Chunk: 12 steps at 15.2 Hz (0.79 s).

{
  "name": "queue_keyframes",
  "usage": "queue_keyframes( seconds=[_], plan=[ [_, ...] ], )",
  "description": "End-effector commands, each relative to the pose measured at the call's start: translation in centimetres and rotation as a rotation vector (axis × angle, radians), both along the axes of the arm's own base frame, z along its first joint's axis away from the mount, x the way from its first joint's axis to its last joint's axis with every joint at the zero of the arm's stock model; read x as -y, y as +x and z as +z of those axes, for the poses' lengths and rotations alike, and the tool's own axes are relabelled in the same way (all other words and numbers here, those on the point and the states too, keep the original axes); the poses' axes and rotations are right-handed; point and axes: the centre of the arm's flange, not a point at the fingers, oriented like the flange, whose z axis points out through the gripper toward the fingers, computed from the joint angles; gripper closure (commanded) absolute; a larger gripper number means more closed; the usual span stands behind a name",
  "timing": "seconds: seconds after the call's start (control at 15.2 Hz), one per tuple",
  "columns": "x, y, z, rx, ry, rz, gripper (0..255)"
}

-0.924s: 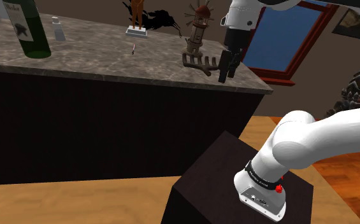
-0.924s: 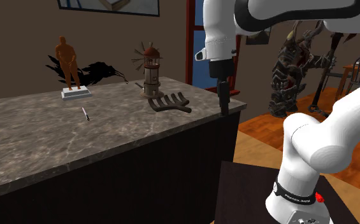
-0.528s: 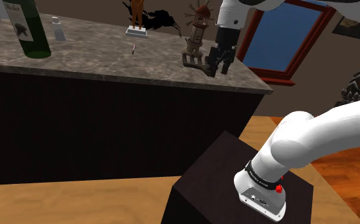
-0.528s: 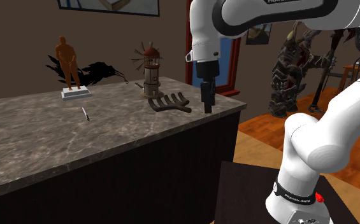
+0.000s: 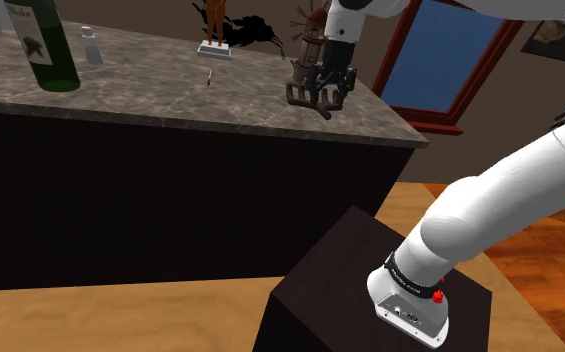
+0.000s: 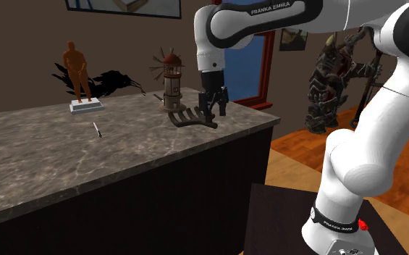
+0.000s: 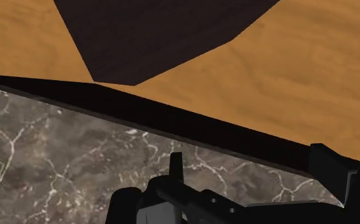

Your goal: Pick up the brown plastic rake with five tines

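The dark brown rake [image 5: 305,94] lies flat on the marble counter [image 5: 170,90] near its corner, tines pointing away from the counter's front edge in the second exterior view, where the rake [image 6: 187,117] rests in front of a small tower model. My black gripper [image 5: 329,92] hangs straight down over the rake's handle end, fingers apart and low at the counter. In the second exterior view the gripper [image 6: 212,114] stands at the rake's right end. In the wrist view the gripper [image 7: 226,191] is open, and only bare counter shows between its fingers.
A windmill-like tower model [image 6: 171,80] stands just behind the rake. Farther along the counter are an orange figurine [image 6: 76,72] on a base, a thin pen-like stick [image 6: 98,130], a green bottle [image 5: 42,45] and a small shaker [image 5: 92,45]. The counter's edge [image 7: 172,118] lies close by.
The arm swung from beyond the counter's right corner leftward over the counter, bringing the gripper down onto the rake's handle end. The rake has not moved.
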Motion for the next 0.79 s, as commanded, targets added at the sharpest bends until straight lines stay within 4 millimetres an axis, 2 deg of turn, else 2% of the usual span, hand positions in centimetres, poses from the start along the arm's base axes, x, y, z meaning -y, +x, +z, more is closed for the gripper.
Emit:
queue_keyframes(
  seconds=[0.0,0.53,0.73],
  plan=[
    [2.0,1.4,-0.3,-0.004,-0.009,-0.075,0],
    [11.0,6.0,-1.6,-0.017,-0.04,-0.354,0],
    [11.0,6.0,-3.2,-0.017,-0.04,-0.354,0]
  ],
)
